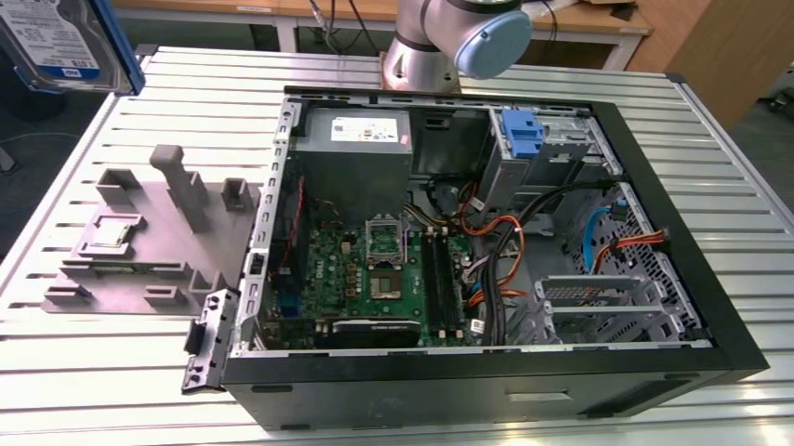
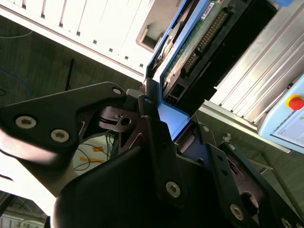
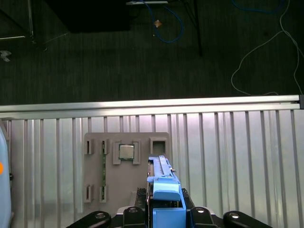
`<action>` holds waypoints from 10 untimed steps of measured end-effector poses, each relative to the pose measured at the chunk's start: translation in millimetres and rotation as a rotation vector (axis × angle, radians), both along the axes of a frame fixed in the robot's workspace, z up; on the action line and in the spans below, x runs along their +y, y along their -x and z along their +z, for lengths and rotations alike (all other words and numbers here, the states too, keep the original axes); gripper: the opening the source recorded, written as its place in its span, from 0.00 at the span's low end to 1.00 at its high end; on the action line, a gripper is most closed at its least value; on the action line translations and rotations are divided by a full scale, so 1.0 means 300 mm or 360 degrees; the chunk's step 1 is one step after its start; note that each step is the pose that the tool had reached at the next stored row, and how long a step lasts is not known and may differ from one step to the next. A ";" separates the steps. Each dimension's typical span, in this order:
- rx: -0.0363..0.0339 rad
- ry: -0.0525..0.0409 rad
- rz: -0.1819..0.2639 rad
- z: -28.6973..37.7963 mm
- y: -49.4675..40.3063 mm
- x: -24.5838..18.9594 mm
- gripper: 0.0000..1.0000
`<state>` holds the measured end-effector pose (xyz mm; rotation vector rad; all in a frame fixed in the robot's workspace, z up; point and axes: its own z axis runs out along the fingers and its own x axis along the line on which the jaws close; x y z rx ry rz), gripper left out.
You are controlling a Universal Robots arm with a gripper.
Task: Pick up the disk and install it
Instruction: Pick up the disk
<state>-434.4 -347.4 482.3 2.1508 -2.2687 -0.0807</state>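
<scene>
Disk [image 1: 62, 37]: held aloft, off the table [image 1: 745, 186].
Gripper [image 3: 164, 211]: clamped on the disk's blue side rails [image 3: 164, 185].
Handling: judged rigid, dense, shock-sensitive; the rails look the safest hold.

Silver-grey arm [image 1: 417, 56], round tube sections, with the joint closed by a domed pale blue cap [image 1: 494, 41]. Pincer [image 3: 166, 216] in matte black: flat angular link plates [image 2: 61, 118], overlapping, pinned by round silver screws [image 2: 25, 122] with recessed heads, seen in both wrist views.
</scene>
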 end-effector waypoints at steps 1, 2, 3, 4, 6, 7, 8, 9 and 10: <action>0.0000 0.0000 0.0000 0.000 0.000 -0.001 0.36; 0.0000 0.0000 0.0000 0.000 0.000 -0.002 0.36; 0.0000 0.0000 0.0000 0.000 0.000 -0.003 0.36; 0.0000 0.0000 0.0000 0.000 -0.001 -0.004 0.36; 0.0000 0.0000 0.0000 0.000 -0.005 -0.004 0.36; 0.0000 0.0001 0.0000 0.000 -0.006 -0.004 0.36; 0.0000 0.0001 0.0000 0.000 -0.008 -0.004 0.36; 0.0000 0.0001 0.0000 0.000 -0.009 -0.004 0.36; 0.0001 0.0001 0.0000 0.001 -0.010 -0.004 0.36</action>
